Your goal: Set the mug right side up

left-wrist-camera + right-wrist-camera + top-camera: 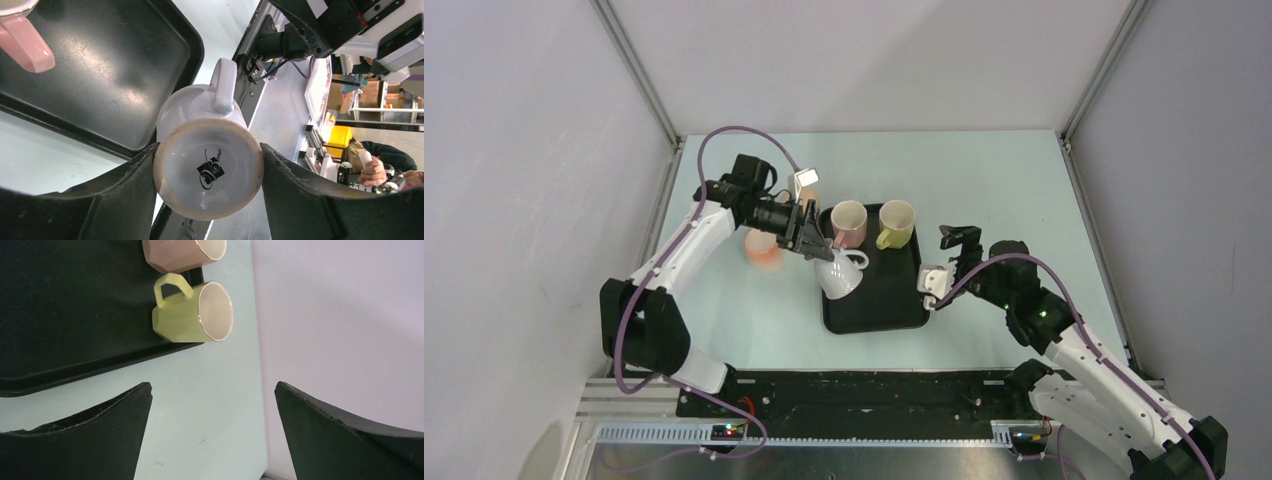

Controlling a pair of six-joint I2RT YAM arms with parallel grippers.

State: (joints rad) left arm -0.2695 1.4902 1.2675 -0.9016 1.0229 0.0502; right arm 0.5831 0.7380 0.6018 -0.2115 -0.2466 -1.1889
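While an orange cup (764,252) sits left of the tray (874,312), the left gripper (822,252) clamps the white mug (841,276) by its base, tilted over the tray's left side. Pink mug (849,222) and yellow mug (896,222) stand upright on the tray. The right gripper (945,258) hangs spread wide beside the tray's right edge.

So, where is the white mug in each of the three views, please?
Top external: the white mug is over the left part of the black tray, gripped by the left pincer.
Left wrist: centre of the picture, with its base toward the camera.
Right wrist: not in it.
Shared landmark: the black tray.
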